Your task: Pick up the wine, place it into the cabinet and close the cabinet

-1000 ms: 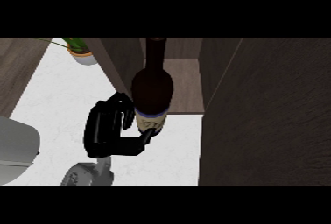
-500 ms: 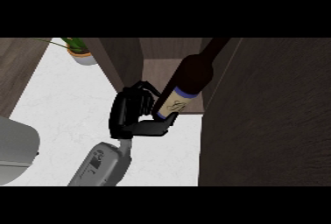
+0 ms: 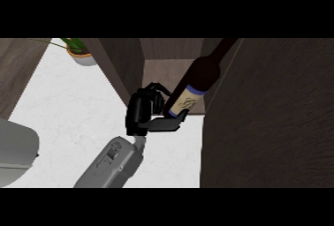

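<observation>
The dark wine bottle [image 3: 197, 81], with a white and blue label, stands at the mouth of the open wooden cabinet [image 3: 157, 68] and tilts to the right. Its neck leans against the edge of the cabinet door [image 3: 267, 114]. My left hand [image 3: 142, 111] is shut on the bottle's lower end from the left. Its fingers curl beside the label and its thumb lies under the base. My right hand does not show.
The big dark door fills the right side of the view, close to me. A potted plant [image 3: 79, 54] stands at the back left on the white counter [image 3: 72, 110]. A pale grey rounded object [image 3: 13, 154] sits at the left edge.
My left hand has carried the bottle to the right and further toward the cabinet opening. The bottle, upright at first, now tilts right against the door.
</observation>
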